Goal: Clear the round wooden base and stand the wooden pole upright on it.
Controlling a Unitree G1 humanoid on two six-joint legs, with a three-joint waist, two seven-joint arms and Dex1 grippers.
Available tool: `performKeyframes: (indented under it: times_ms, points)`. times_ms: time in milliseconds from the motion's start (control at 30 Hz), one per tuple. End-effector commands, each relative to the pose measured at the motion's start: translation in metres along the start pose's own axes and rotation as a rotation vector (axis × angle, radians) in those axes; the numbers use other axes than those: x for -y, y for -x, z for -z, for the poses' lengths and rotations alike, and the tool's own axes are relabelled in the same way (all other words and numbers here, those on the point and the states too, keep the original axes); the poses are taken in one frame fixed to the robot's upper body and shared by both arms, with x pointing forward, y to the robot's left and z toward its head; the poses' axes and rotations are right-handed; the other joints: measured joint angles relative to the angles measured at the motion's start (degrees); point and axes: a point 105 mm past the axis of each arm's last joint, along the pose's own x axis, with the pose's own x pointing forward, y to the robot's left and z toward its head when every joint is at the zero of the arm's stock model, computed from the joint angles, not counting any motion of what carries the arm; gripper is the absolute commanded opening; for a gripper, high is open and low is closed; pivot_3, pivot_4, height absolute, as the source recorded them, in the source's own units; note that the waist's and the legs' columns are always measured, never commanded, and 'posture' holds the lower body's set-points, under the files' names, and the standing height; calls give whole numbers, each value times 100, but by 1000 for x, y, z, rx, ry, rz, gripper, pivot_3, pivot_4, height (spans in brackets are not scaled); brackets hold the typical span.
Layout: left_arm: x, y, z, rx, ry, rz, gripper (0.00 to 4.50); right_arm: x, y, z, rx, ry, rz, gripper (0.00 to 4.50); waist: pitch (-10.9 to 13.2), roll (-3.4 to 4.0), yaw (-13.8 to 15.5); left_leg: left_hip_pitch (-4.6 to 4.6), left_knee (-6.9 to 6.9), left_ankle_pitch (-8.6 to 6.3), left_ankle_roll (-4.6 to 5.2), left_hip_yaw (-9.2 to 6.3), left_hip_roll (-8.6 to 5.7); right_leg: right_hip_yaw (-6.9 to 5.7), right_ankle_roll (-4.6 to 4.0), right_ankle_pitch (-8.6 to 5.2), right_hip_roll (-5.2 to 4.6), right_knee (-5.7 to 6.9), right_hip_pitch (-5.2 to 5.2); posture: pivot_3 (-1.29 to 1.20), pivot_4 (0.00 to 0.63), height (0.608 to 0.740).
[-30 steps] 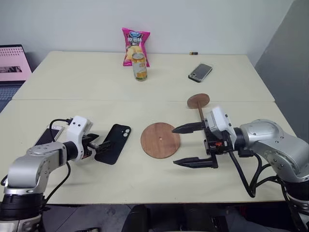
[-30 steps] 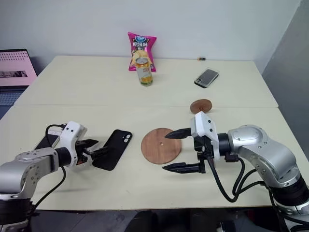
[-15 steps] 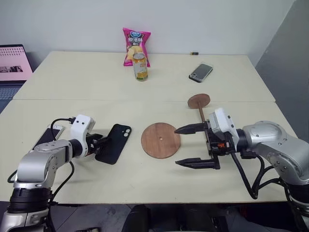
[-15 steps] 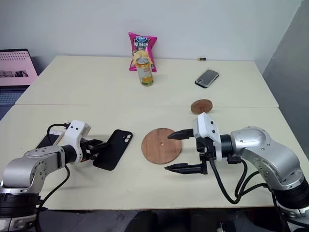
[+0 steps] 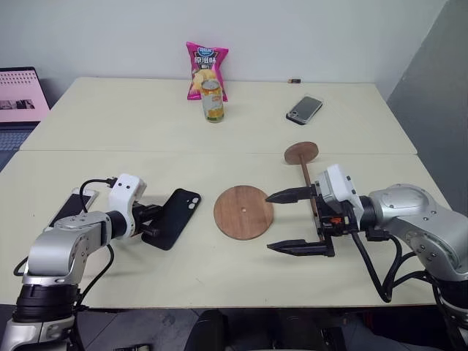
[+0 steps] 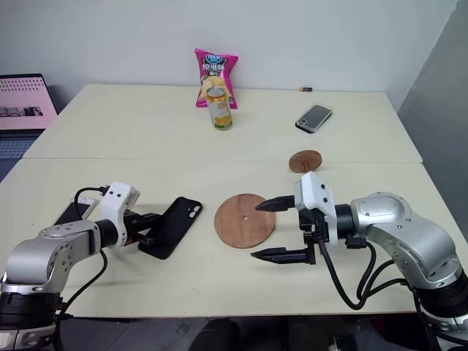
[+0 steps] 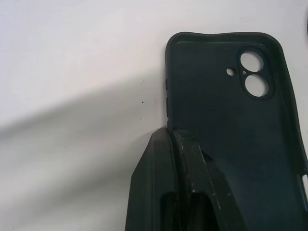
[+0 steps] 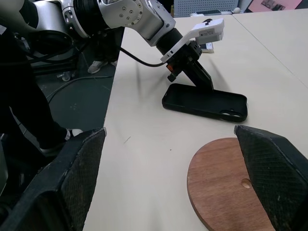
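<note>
Reddish-brown and bare, the round wooden base [image 5: 243, 212] lay flat near the middle of the tabletop [image 5: 219, 270], towards its front edge, with the small hole in its centre showing and nothing resting on it. Just to its left lay a black phone case [image 5: 172, 218], off the disc and flat on the tabletop. The left claw [image 5: 151, 226] was closed on the left long side of that case, its fingers [image 7: 185, 192] pinched together over the rim. So the clearing part looked done to me, though the case had not been let go.

The wooden pole [image 5: 306, 178] lay on its side to the right of the base, its disc end pointing towards the far edge, partly hidden behind the right arm. The right claw [image 5: 292, 221] hung just right of the base with its two black fingers spread wide, holding nothing.

Standing the pole up was all left to do: it had to be picked up, turned upright and set on the base.
</note>
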Motion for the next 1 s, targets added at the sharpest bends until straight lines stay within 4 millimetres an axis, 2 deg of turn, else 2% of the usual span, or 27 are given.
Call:
performKeyframes:
  times_ms: [33,167,233,267,433,500,567,600,733,867,900,1000]
  points:
    - [-4,9,-24,94,-50,-20,35,-2,2,-9,12,54,-5,4500,0,0,1,0,0,0,0,0,0,0,0,0,0,0,0,0,150,740]
    - [-33,31,-46,179,-50,-150,35,-2,1,-10,18,58,-18,4500,0,0,-1,0,0,0,0,0,0,0,0,0,0,0,-1,0,150,740]
    - [-63,53,-52,238,6,-284,35,-1,-1,-11,24,62,-34,4500,0,0,-10,0,0,0,0,-1,1,-1,0,0,1,0,-2,0,150,740]
    - [-72,60,-53,255,26,-320,35,-1,-2,-12,25,63,-38,4500,0,0,-28,0,-1,0,0,0,1,0,0,0,1,0,-2,0,150,740]
    - [-123,98,-43,317,161,-563,35,1,-4,-12,30,68,-54,4500,1,1,-16,2,-2,0,0,0,2,0,0,0,1,-1,-3,0,150,740]
    - [-133,105,-40,328,195,-615,35,1,-5,-12,31,69,-57,4500,0,-1,-5,1,-1,0,0,0,1,0,0,0,0,-2,-3,0,150,740]
    - [-167,129,-21,330,297,-780,35,1,-7,-13,36,74,-71,4500,-1,-3,8,0,-1,0,0,-1,0,-1,1,0,-2,-3,-2,0,150,740]
    - [-176,135,-12,315,327,-829,35,1,-8,-14,38,78,-81,4500,-2,-7,5,0,-1,0,0,-1,0,-2,0,0,-2,-3,-3,0,150,740]
    - [-190,136,2,306,392,-867,35,1,-11,-16,42,90,-101,4500,-3,-10,-3,0,-2,0,0,-2,-1,-4,0,0,-3,-3,-4,0,150,740]
    - [-193,130,7,298,407,-853,35,3,-11,-19,46,98,-100,4500,-7,-17,15,-2,-1,0,-1,-4,-1,-7,0,0,-6,-3,-4,0,150,740]
    - [-192,128,7,295,409,-844,423,3,-12,-20,47,99,-99,4500,-7,-18,14,-2,-1,0,-2,-4,-1,-6,0,0,-7,-4,-4,0,150,740]
    - [-189,121,5,306,421,-795,1068,4,-12,-22,51,102,-90,4500,-7,-18,13,-2,-1,0,-3,-4,-1,-7,0,0,-7,-3,-4,0,150,740]
